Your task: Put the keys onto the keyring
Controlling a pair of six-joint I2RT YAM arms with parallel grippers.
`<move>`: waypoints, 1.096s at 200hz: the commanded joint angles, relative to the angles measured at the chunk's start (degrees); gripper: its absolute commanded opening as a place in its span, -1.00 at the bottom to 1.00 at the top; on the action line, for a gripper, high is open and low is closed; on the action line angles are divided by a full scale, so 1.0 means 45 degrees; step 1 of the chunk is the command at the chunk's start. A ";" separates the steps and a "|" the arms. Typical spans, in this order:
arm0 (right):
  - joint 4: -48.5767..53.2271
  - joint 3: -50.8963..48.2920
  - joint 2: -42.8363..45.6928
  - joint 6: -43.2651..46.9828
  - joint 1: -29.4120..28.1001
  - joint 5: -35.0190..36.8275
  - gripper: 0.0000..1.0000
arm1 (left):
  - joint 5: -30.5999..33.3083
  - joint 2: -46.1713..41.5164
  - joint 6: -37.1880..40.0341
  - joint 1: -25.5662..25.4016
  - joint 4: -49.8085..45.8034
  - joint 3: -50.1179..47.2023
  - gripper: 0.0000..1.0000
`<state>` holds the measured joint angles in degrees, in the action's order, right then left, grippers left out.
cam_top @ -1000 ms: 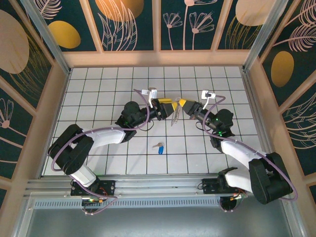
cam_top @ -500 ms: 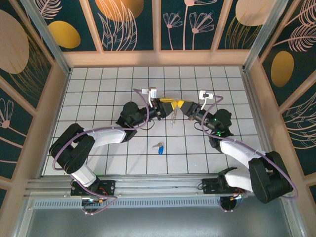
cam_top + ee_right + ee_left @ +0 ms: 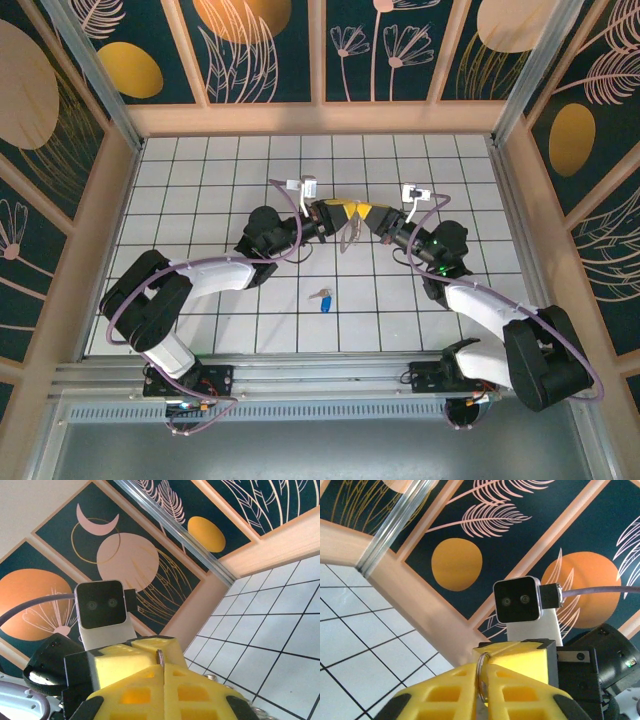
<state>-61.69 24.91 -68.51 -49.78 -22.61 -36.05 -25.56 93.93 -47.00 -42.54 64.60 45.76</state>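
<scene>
Left gripper (image 3: pixel 483 676): the yellow fingers (image 3: pixel 445 695) are closing on the thin wire of the keyring (image 3: pixel 477 672) between their tips. Right gripper (image 3: pixel 162 672): the jaws are closed on the same loop, with a sliver of its wire protruding from the seam. In the top view both grippers meet tip to tip above the middle of the white tiled table (image 3: pixel 200 180). The keyring hangs below the junction with small metal bits dangling. The key (image 3: pixel 324 299), blue-headed, lies flat on the table nearer the arm bases, well apart from both grippers.
</scene>
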 commanded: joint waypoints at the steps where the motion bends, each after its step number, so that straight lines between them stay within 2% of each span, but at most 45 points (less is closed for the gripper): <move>1: 0.0044 0.0414 0.0097 0.0370 0.0005 -0.0077 -0.86 | -0.0218 0.0111 0.0111 0.0061 0.0637 0.0271 -0.93; 15: 0.0427 0.0359 0.0495 0.0465 0.0323 -0.0075 -0.38 | -0.0264 0.0103 0.0272 0.0078 0.0336 0.0354 -1.00; 30: 0.0795 0.0238 0.1097 0.0449 0.0881 -0.0175 -0.22 | -0.0371 0.0046 0.0531 0.0117 0.0019 0.0435 -1.00; 79: 0.1753 0.0071 0.2297 0.0761 0.2150 -0.1063 -0.12 | -0.1823 -0.0238 0.1634 0.0508 -0.1459 0.1230 -1.00; 116: 0.1429 0.0125 0.2224 0.0936 0.2376 -0.2343 -0.09 | -0.3905 -0.0209 0.2412 0.0773 -0.2884 0.2142 -1.00; 149: 0.0748 0.0249 0.1861 0.0774 0.2340 -0.3332 -0.10 | -0.5146 -0.0171 0.2800 0.0799 -0.3590 0.2741 -1.00; 187: 0.0526 0.0252 0.1701 0.0746 0.2090 -0.3535 -0.13 | -0.5665 -0.0189 0.2842 0.0802 -0.3740 0.2898 -1.00; 219: 0.0488 0.0247 0.1615 0.0824 0.1812 -0.3531 -0.25 | -0.5803 -0.0151 0.2799 0.0812 -0.3769 0.2976 -1.00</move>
<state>-55.57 25.08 -60.93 -46.81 -13.32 -50.06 -49.25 93.93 -35.55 -39.24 47.20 57.04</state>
